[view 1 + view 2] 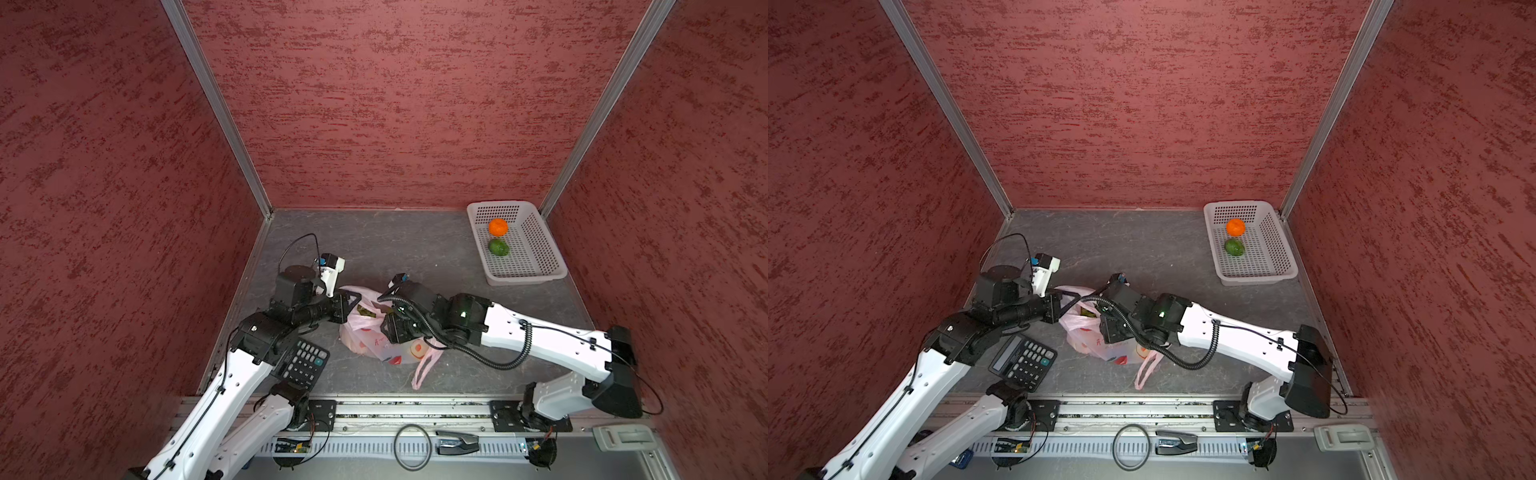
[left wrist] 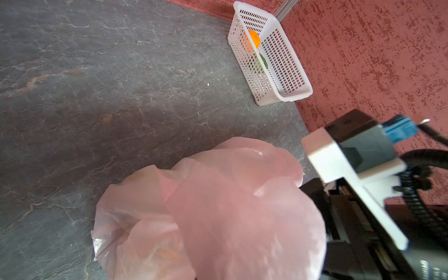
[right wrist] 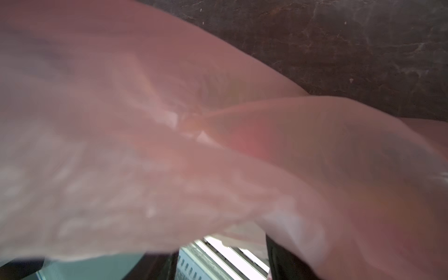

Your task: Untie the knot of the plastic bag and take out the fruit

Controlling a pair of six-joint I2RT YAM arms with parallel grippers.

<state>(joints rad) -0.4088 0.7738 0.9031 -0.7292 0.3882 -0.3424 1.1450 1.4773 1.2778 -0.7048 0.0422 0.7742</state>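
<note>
The plastic bag (image 1: 365, 334) lies on the bench (image 1: 415, 257), near the middle of its front edge. The left pincer (image 1: 352, 301) is clamped on its rim. The right pincer (image 1: 390, 328) is outside, over the bag's front side, its fingers apart.

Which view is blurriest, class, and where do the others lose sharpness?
Right wrist view: blurriest, the plastic bag fills most of it as soft pink haze close to the lens. Left wrist view: table and basket sharp, the near white bracket out of focus. Both top views: sharp and evenly lit.
</note>
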